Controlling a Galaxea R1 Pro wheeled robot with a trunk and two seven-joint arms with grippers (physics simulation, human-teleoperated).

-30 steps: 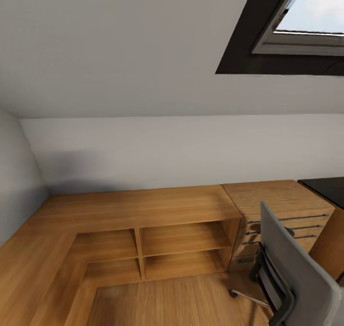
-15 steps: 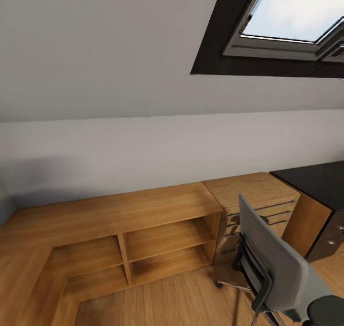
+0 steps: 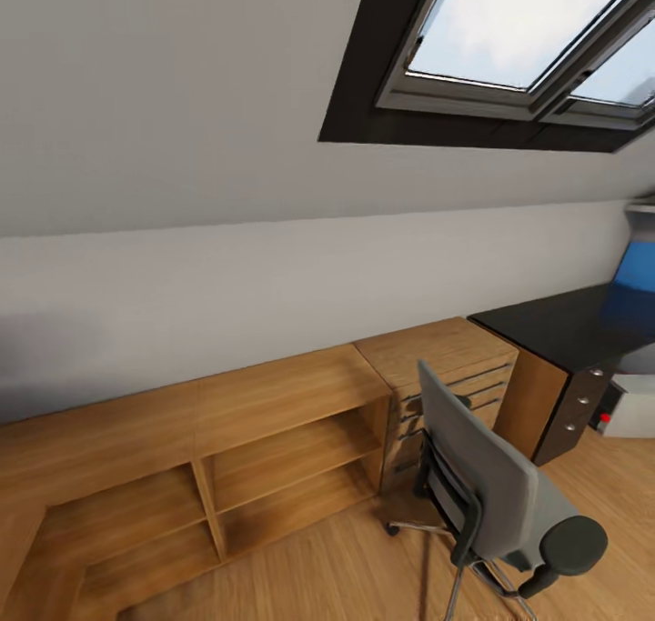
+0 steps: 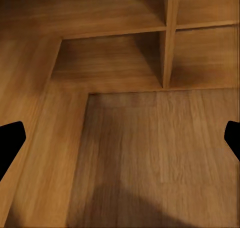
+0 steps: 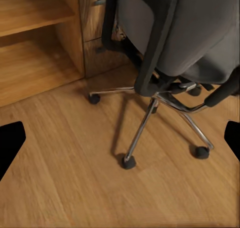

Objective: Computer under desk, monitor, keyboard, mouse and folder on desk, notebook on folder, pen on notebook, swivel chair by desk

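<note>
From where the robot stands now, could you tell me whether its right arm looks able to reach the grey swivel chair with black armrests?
Probably yes. The right gripper, its fingers wide apart, looks at the grey swivel chair across bare wooden floor; nothing lies between them.

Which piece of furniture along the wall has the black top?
The desk at far right. Its top is black, whereas the drawer unit beside it and the low open shelf unit are all light wood. The swivel chair stands before the drawers.
</note>
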